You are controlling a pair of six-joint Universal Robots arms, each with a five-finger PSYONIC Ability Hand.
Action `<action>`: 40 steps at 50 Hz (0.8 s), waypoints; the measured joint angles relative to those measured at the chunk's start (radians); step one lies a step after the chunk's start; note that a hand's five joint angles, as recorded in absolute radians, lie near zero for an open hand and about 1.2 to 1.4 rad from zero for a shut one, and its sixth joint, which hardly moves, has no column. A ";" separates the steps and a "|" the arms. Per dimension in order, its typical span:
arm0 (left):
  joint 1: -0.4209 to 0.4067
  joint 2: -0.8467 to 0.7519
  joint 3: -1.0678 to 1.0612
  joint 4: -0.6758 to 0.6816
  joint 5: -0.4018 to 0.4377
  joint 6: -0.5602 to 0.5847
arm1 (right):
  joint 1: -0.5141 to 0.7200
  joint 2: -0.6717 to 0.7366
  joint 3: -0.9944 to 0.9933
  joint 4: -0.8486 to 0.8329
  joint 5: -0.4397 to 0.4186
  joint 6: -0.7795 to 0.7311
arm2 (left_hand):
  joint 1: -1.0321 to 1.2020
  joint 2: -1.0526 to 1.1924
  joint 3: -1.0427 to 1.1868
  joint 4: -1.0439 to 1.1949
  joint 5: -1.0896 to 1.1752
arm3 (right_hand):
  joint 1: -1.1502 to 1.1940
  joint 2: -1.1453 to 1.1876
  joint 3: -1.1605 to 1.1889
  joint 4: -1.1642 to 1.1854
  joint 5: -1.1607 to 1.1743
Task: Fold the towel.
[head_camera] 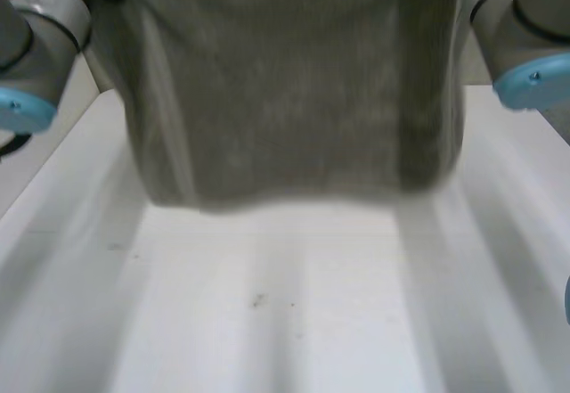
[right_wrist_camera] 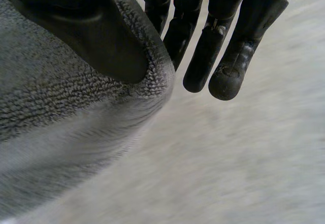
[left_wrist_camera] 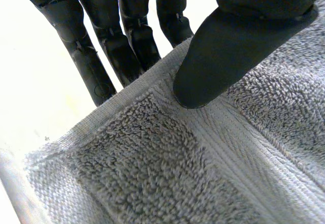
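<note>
A grey terry towel [head_camera: 285, 99] hangs spread out between my two arms, its lower edge loose above the white table [head_camera: 285, 304]. In the left wrist view my left hand [left_wrist_camera: 228, 46] pinches the towel [left_wrist_camera: 152, 163] near a corner: the thumb presses its woven band against the fingers [left_wrist_camera: 101, 46] behind the hem. In the right wrist view my right hand [right_wrist_camera: 96, 36] has its thumb on the towel [right_wrist_camera: 51, 107] at its edge, with the cloth caught against the nearest fingers; the other fingers [right_wrist_camera: 223, 56] stand straight beside the cloth.
The left arm [head_camera: 36, 45] and the right arm [head_camera: 517, 45] flank the towel at its upper corners. A few small dark specks [head_camera: 258, 301] lie on the table below the towel.
</note>
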 measured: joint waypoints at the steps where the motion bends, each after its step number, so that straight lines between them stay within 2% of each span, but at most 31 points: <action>1: 0.001 0.003 0.012 0.008 -0.007 -0.012 | 0.000 -0.003 -0.010 -0.013 -0.001 0.005 | 0.000 0.000 0.000 0.000 0.000 | 0.000 0.000 0.000 0.000 0.000; 5: 0.007 0.034 0.044 0.041 -0.039 -0.081 | -0.001 -0.044 -0.015 -0.052 -0.019 0.036 | 0.000 0.000 0.000 0.000 0.000 | 0.000 0.000 0.000 0.000 0.000; 9: 0.013 0.065 -0.002 0.040 -0.046 -0.107 | -0.002 -0.092 0.070 -0.006 -0.052 0.046 | 0.003 0.000 0.000 0.000 0.000 | 0.001 0.000 0.000 0.000 0.002; 16: 0.030 0.138 -0.317 0.021 -0.033 -0.104 | -0.003 -0.157 0.380 0.191 -0.115 0.014 | 0.003 0.000 0.000 0.000 0.001 | 0.001 0.000 0.000 0.000 0.003; 21: 0.047 0.163 -0.564 0.050 0.000 -0.086 | -0.010 -0.178 0.642 0.235 -0.165 -0.026 | 0.003 0.000 0.000 0.001 0.001 | 0.001 0.000 0.000 0.000 0.003; 27: 0.073 0.167 -0.818 0.141 0.048 -0.016 | -0.017 -0.181 0.964 0.116 -0.233 -0.049 | 0.003 0.000 0.000 0.001 0.001 | 0.001 0.000 0.000 0.000 0.003; 33: 0.092 0.161 -0.940 0.223 0.063 0.063 | -0.019 -0.171 1.183 -0.081 -0.247 -0.034 | 0.003 0.000 0.000 0.001 0.001 | 0.001 0.000 0.000 0.000 0.003; 35: 0.101 0.159 -0.970 0.251 0.064 0.088 | -0.019 -0.169 1.250 -0.164 -0.240 -0.013 | 0.003 0.000 0.000 0.001 0.001 | -0.105 -0.105 0.232 -0.109 -0.111; 40: 0.116 0.162 -0.989 0.273 0.063 0.105 | -0.021 -0.177 1.313 -0.258 -0.222 0.050 | 0.003 0.000 0.000 0.001 0.001 | -0.290 -0.278 0.230 -0.294 -0.299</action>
